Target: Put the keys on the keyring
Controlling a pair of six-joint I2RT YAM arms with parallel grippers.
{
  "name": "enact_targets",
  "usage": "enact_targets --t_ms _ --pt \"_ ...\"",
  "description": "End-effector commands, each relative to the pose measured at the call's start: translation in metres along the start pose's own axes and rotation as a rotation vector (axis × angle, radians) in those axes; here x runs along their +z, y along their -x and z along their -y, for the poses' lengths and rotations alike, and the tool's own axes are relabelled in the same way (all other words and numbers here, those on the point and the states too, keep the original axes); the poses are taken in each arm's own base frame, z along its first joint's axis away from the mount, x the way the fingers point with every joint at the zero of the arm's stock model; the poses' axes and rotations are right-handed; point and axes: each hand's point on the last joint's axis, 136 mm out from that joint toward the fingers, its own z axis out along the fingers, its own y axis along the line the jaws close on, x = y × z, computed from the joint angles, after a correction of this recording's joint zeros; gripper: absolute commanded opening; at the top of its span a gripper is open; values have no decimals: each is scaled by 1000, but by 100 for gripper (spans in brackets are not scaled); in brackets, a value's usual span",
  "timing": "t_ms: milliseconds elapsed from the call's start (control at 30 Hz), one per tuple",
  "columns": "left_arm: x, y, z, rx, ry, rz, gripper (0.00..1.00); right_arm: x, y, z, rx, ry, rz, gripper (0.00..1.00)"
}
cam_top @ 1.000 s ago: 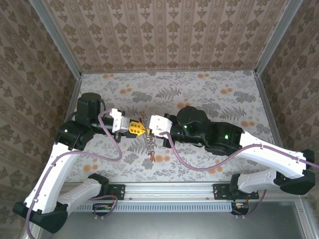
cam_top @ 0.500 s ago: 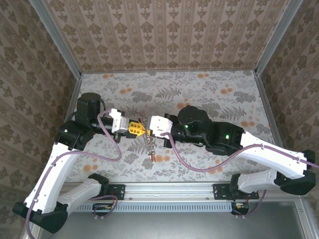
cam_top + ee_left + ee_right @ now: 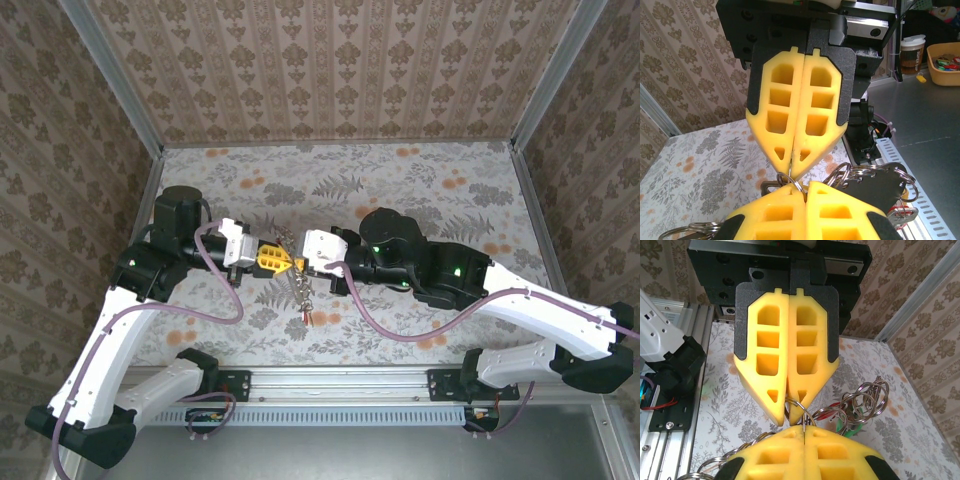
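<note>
Here, seen from above, the two arms meet nose to nose over the middle of the flowered surface point(image 3: 450, 190), the left gripper point(image 3: 287, 261) pointing right and the right gripper point(image 3: 299, 262) pointing left, their tips all but touching. Both sets of yellow jaws are clenched, with no gap between the pads. In the left wrist view the left gripper point(image 3: 806, 186) fills the bottom edge and the right gripper point(image 3: 791, 172) comes down from the top; a thin grey loop of the keyring point(image 3: 789, 178) is pinched between the two tips, so both jaws are grasping it. The right wrist view shows the same from the other side: the right gripper point(image 3: 804, 429) below, the left gripper point(image 3: 787, 416) above, and the wire of the keyring point(image 3: 799, 407) caught where they meet. A bunch of small metal rings point(image 3: 867, 394) stands just to the right of the tips there, with red and green tags point(image 3: 847, 427) beneath it. In the left wrist view other rings point(image 3: 865, 172) fan out to the right, and a key point(image 3: 901, 216) sits below them by a red piece. From overhead the keys point(image 3: 303, 298) trail from the grip toward the near edge, ending in a red tip; whether they rest on the surface I cannot tell.
</note>
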Motion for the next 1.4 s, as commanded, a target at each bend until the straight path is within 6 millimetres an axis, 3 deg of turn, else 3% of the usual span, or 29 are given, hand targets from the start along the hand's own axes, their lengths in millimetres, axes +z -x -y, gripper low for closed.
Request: enact_targets --t_ms 0,967,1367 --pt "1 11 16 1 -79 47 0 -14 61 19 19 -44 225 0" --pt "5 7 14 -10 -81 19 0 -10 64 21 36 -8 235 0" --pt "5 5 13 -8 -72 8 0 -7 53 16 -17 -19 194 0"
